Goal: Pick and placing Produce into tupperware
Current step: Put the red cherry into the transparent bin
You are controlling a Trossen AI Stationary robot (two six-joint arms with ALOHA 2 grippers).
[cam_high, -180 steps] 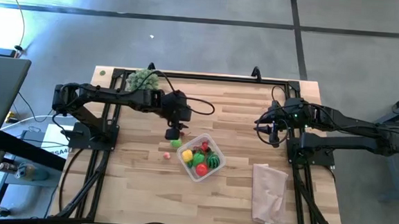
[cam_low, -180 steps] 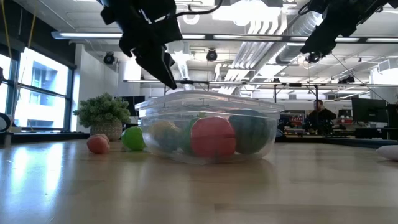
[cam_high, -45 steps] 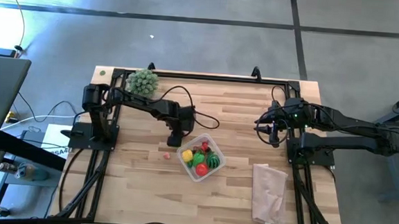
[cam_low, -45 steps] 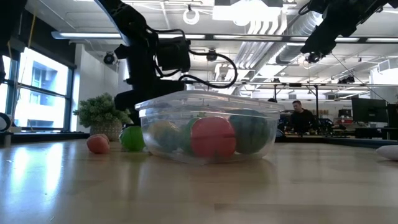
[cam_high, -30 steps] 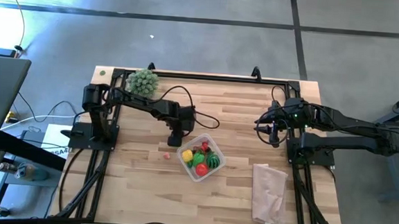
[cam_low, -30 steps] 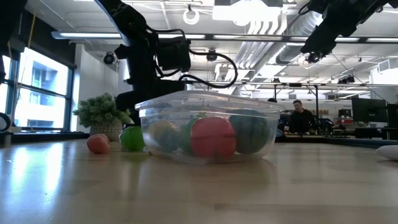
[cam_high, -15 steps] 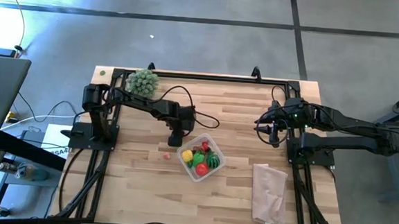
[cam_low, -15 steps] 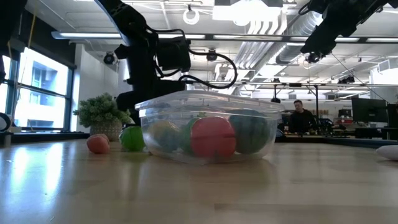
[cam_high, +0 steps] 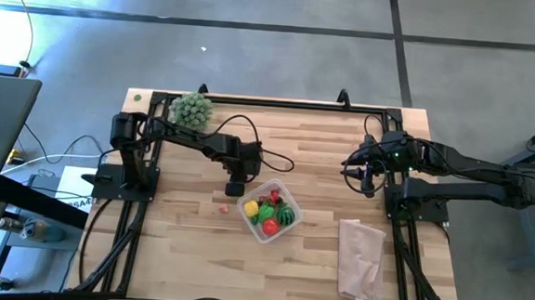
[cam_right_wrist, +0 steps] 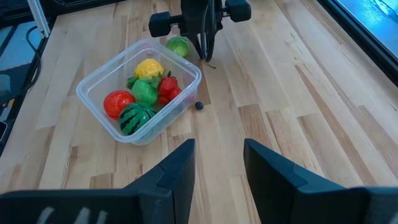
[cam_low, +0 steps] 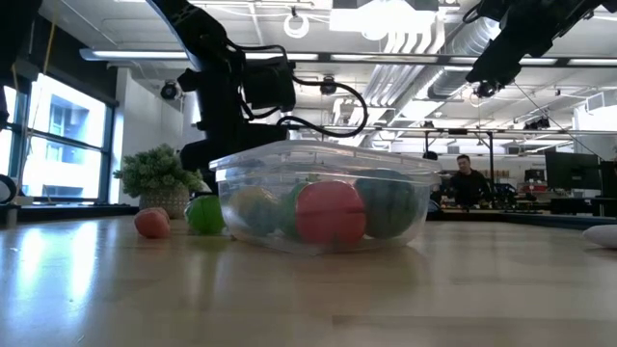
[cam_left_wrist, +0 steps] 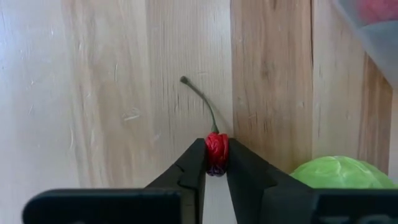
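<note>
Just beside the tupperware [cam_high: 269, 211], on its far-left side, the left gripper [cam_left_wrist: 216, 169] is down at the wood and clenched on a small red cherry [cam_left_wrist: 217, 152], its thin stem [cam_left_wrist: 200, 99] trailing flat across the planks. The pinch lands on the fruit's body, and that looks the right place: a toy this tiny should weigh almost nothing, but its smooth rounded skin could squirt out of narrow tips, and the wiry stem would likely bend rather than carry it.

A green cabbage-like ball [cam_left_wrist: 341, 173] sits on the table right next to the gripper, between it and the container wall. Inside the tupperware already: a yellow piece [cam_right_wrist: 149, 68], a red tomato-like ball [cam_right_wrist: 118, 102], a green piece [cam_right_wrist: 145, 91], a strawberry-like red one [cam_right_wrist: 167, 88] and the striped watermelon ball [cam_right_wrist: 137, 116].

The left wrist view is the only one showing the cherry in the fingers; from overhead the gripper hides it. The low view adds a pinkish-red fruit [cam_low: 151, 223] standing clear on the table. The right wrist view picks up a tiny dark berry [cam_right_wrist: 199, 105] lying just outside the container.

The right gripper [cam_right_wrist: 217, 160] waits well apart at the right side, released and empty.
</note>
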